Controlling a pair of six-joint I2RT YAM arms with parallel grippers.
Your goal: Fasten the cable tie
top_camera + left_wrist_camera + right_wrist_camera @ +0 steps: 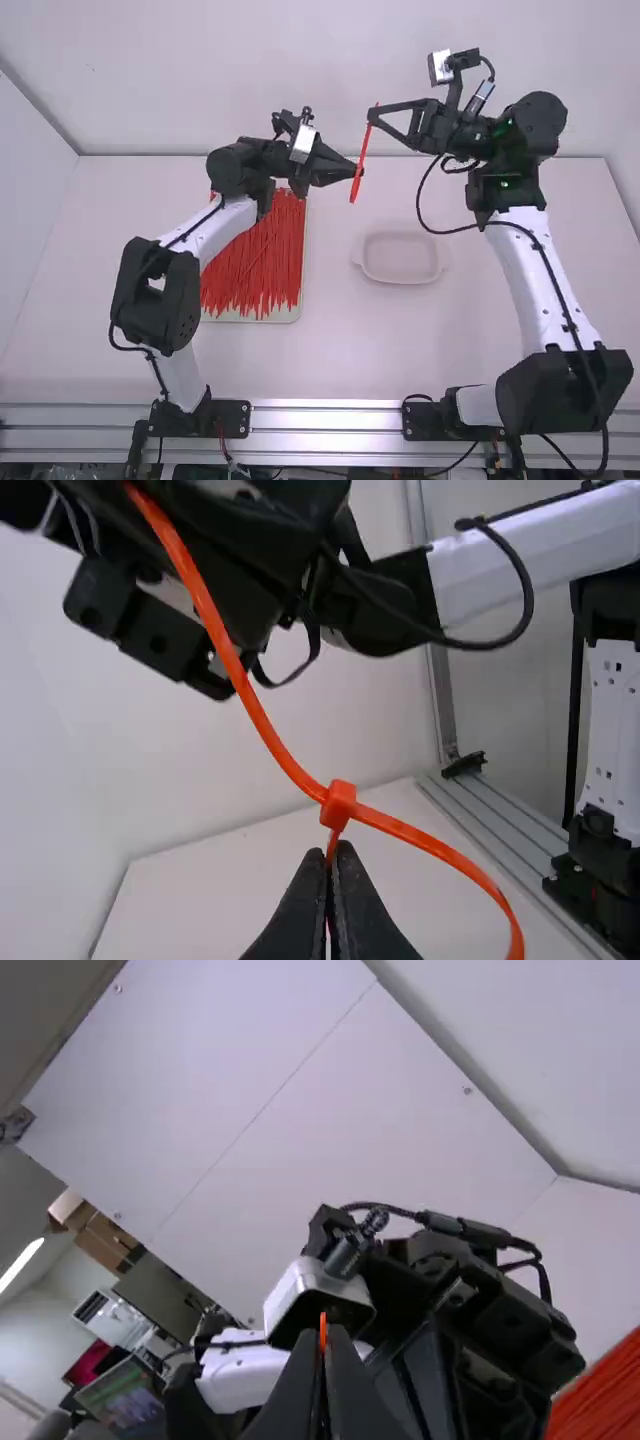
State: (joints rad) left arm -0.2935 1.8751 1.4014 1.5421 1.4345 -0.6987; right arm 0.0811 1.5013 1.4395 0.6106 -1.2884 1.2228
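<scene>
An orange cable tie (360, 160) hangs in the air above the table's far middle, held between both arms. My left gripper (355, 171) is shut on it just below its square head (338, 802), fingertips pressed together in the left wrist view. From the head one strand runs up to my right gripper (375, 114), and another trails down and away (450, 855). My right gripper is shut on the tie's upper end, a sliver of orange (322, 1326) showing between its fingers.
A pile of dozens of red-orange cable ties (262, 255) lies on a pale mat (290, 318) at the left. A shallow white tray (400, 258) sits right of the middle. The aluminium rail (320, 412) runs along the front edge.
</scene>
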